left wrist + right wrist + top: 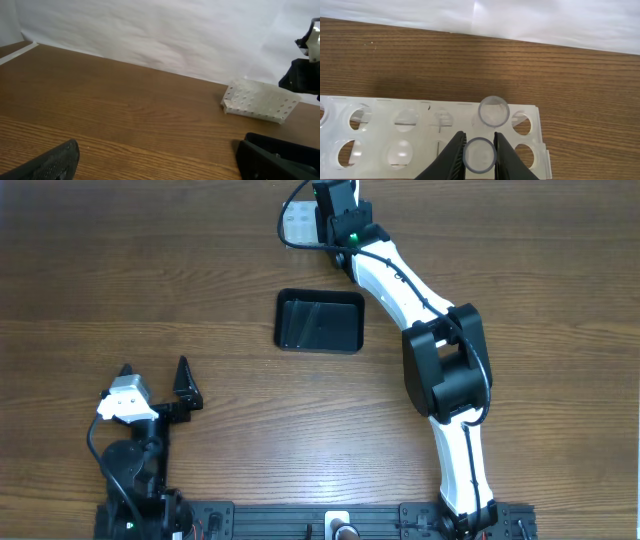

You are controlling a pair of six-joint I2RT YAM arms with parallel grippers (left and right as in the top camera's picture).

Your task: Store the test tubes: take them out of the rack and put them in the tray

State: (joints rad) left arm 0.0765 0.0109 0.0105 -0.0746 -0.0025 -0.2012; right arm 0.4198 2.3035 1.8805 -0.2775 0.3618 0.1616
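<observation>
A white test tube rack [298, 222] stands at the far edge of the table, and in the left wrist view the rack [260, 100] lies far off. My right gripper [335, 215] hangs over the rack. In the right wrist view the right gripper [479, 141] is shut on a clear test tube [479, 156] that stands upright in a hole of the rack [385, 127]. A second clear tube [494, 111] stands in the hole just behind it. The black tray [320, 321] lies mid-table with glassy glints inside. My left gripper [154, 370] rests open near the left arm's base.
White sheeting [150, 35] closes off the far side of the table behind the rack. Bare wooden tabletop [150, 270] stretches between the left arm and the tray. The right arm [445, 360] crosses the table to the right of the tray.
</observation>
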